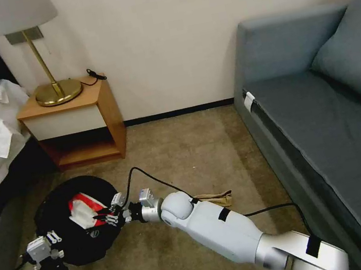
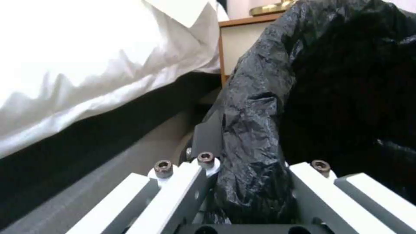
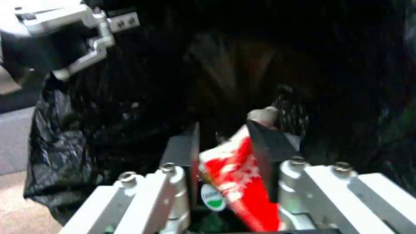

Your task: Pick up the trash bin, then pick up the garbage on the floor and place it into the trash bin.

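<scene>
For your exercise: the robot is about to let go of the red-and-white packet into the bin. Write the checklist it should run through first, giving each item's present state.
1. Left gripper clamps the trash bin by its bag-lined rim: ok.
2. Right gripper is opening around the red-and-white snack packet: ok.
3. Packet lies over the bin's opening, not over the carpet: ok.
4. Room inside the bin for the packet: cannot tell, the black liner is too dark.
5. Other litter left to fetch: not ok, a tan paper bag lies on the carpet beside the right arm.
</scene>
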Robot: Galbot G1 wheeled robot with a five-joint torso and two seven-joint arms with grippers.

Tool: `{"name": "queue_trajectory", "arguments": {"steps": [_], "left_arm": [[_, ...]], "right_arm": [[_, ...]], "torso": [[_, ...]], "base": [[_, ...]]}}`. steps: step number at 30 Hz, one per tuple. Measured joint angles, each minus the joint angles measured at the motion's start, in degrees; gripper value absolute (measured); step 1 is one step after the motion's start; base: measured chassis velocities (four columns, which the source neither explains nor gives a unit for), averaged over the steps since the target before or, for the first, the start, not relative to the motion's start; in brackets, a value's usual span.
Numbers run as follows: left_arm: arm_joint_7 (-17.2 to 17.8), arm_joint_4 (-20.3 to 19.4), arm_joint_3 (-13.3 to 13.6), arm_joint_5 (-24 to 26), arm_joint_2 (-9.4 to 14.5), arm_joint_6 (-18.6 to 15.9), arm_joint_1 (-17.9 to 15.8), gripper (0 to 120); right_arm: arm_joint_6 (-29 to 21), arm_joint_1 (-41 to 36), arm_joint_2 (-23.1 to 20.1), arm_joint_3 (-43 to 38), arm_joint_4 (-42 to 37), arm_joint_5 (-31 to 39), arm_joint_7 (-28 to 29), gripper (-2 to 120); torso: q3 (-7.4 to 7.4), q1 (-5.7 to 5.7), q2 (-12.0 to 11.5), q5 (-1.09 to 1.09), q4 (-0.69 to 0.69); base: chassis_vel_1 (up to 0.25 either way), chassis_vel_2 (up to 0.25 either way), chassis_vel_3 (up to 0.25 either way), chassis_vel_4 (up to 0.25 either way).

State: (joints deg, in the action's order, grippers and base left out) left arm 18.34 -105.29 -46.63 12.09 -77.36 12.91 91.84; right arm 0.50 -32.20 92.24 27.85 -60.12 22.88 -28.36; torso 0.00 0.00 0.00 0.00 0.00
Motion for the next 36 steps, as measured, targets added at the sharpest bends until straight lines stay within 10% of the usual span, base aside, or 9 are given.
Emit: {"name": "queue_trajectory", "arguments": {"steps": [17, 36], "left_arm": [[0.2, 2.4, -0.9, 2.0, 1.4, 0.5, -0.6, 5], [0.1, 4.4, -0.4, 2.3, 1.4, 1.5, -1.5, 5]], "right_arm": [[1.9, 2.3, -14.2, -3.2, -7.6, -13.7, -7.7, 97], [5.0, -2.2, -21.7, -12.5, 1.9, -28.3, -10.9, 100]], "torso": [[0.0, 0.0, 0.0, 0.02, 0.0], [0.0, 0.0, 0.0, 0.02, 0.0]], "base": [[0.0, 0.0, 0.0, 0.0], [0.0, 0.0, 0.0, 0.0]]}}
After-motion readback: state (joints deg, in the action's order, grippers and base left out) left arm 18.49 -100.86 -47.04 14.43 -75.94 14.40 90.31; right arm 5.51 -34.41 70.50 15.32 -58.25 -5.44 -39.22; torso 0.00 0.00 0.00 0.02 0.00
